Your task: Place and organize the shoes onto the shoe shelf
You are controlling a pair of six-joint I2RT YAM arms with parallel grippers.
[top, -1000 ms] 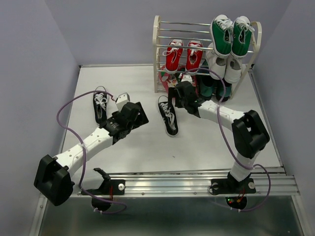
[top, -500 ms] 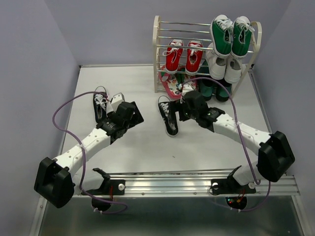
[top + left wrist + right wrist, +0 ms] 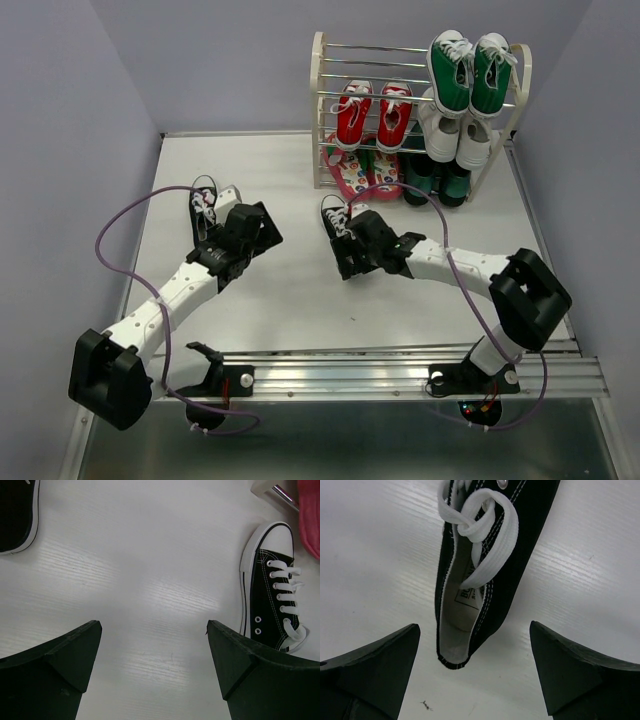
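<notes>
Right fingers (image 3: 370, 670) apart, above the heel of one black sneaker (image 3: 485, 555) lying on the desk (image 3: 380, 555). Left fingers (image 3: 55, 665) apart over the desk, second black sneaker (image 3: 200, 200) just beside. Red sneakers (image 3: 372, 112) sit on the shoe shelf (image 3: 320, 110).

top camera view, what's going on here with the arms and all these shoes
Two robot arms are loading a cream-framed shoe rack with silver rods. Red canvas sneakers, pink-red flip-flops, green sneakers and white sneakers are already on it. The right gripper hangs open around the heel of one black canvas sneaker on the white table, not gripping it. The left gripper is open above bare table, beside a second black canvas sneaker.
</notes>
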